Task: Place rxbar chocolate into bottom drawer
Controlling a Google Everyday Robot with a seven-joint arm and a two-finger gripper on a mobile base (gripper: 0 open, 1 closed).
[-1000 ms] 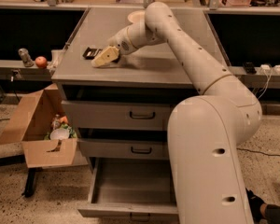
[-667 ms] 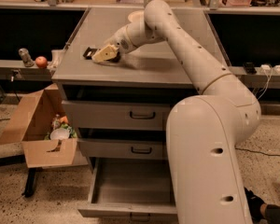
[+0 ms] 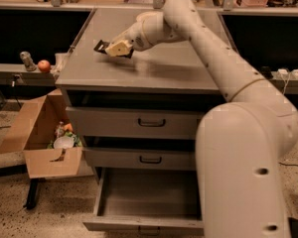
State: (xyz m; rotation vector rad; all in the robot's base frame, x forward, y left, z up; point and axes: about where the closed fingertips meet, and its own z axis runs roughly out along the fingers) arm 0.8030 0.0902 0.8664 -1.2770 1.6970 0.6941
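Here we hold the rxbar chocolate [image 3: 100, 45] just over the surface [image 3: 159, 71].
The jaws of our gripper [image 3: 112, 48] pinch it, left of centre; the bottom drawer [image 3: 139, 225] is open.

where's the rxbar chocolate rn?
In the camera view, the rxbar chocolate is over the left part of the cabinet top, right at the tip of the gripper. The open bottom drawer is far below it.

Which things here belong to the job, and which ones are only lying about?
For the job: rxbar chocolate, at the gripper; gripper, over the cabinet top's left side; bottom drawer, pulled open.
Lying about: cardboard box on the floor; red round thing on the left ledge; top drawer and middle drawer, both shut.
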